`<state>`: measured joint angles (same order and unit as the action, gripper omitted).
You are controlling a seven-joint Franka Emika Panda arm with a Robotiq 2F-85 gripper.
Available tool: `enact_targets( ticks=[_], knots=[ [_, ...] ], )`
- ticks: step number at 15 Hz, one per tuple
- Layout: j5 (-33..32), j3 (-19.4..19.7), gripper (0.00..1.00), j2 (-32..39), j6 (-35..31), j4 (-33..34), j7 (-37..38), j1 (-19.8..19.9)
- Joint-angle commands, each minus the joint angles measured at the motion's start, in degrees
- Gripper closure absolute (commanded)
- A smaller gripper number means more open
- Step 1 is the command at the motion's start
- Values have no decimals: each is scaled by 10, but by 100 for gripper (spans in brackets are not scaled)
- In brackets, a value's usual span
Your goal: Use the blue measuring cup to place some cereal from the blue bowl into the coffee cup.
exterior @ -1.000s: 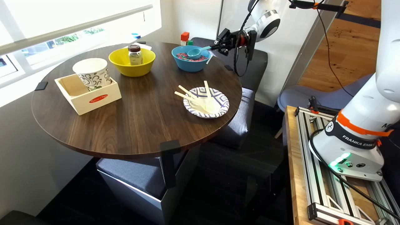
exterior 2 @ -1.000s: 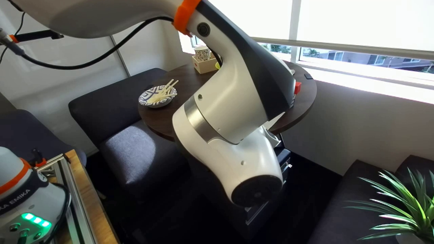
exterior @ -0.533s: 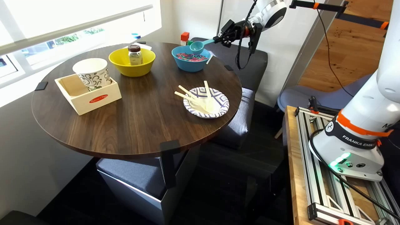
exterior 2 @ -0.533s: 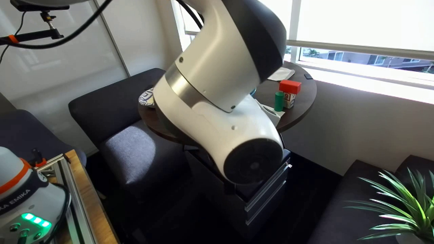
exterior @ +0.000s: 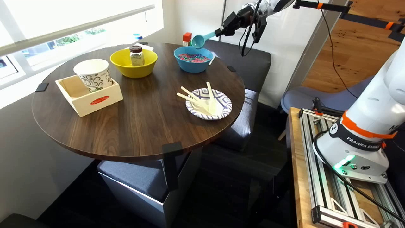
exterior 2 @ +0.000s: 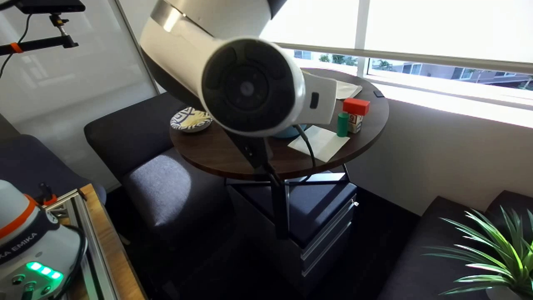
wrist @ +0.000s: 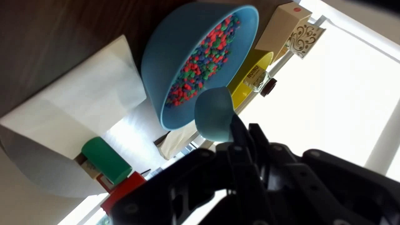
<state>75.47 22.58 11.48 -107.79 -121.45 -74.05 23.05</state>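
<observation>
Hand (exterior: 219,32) grasping measuring cup (exterior: 198,41) by the handle, cup tilted, up above blue bowl (exterior: 192,67). Cereal (wrist: 203,61) in that bowl, red, green, blue bits. Coffee cup (exterior: 95,77) sits in wooden box (exterior: 98,101), well apart. Yellow bowl (exterior: 134,72) between, jar (exterior: 137,59) inside. Green cylinder (wrist: 104,159) near blue bowl. Plate (exterior: 227,109) of wooden utensils (exterior: 210,91) on tabletop (exterior: 142,123) too.

Arm (exterior 2: 187,58) high, bent; end effector (exterior: 219,32) slanting downward, clamped tight.
</observation>
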Motion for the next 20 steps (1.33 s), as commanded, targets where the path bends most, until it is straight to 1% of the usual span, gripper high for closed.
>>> enact_targets(
  ticks=[1,3,5,7,9,10,12,14,15,17,20],
  knots=[
    [-7,-17,98,-71,-118,-52,-59,-32],
    [-6,-30,98,-96,-180,-67,-97,-45],
    [-7,-39,98,-117,-213,-85,-129,-51],
    [-20,-42,98,-140,-214,-107,-132,-52],
    [-70,-40,98,-139,-173,-107,-72,-47],
    [-32,-41,91,-119,-190,-86,-104,-49],
    [-53,-41,91,-127,-183,-94,-87,-49],
    [-56,-41,91,-127,-182,-95,-83,-49],
    [-43,-42,98,-129,-200,-98,-106,-50],
    [-26,-45,98,-152,-232,-110,-162,-52],
    [-50,-58,98,-190,-302,-136,-225,-62]
  ],
)
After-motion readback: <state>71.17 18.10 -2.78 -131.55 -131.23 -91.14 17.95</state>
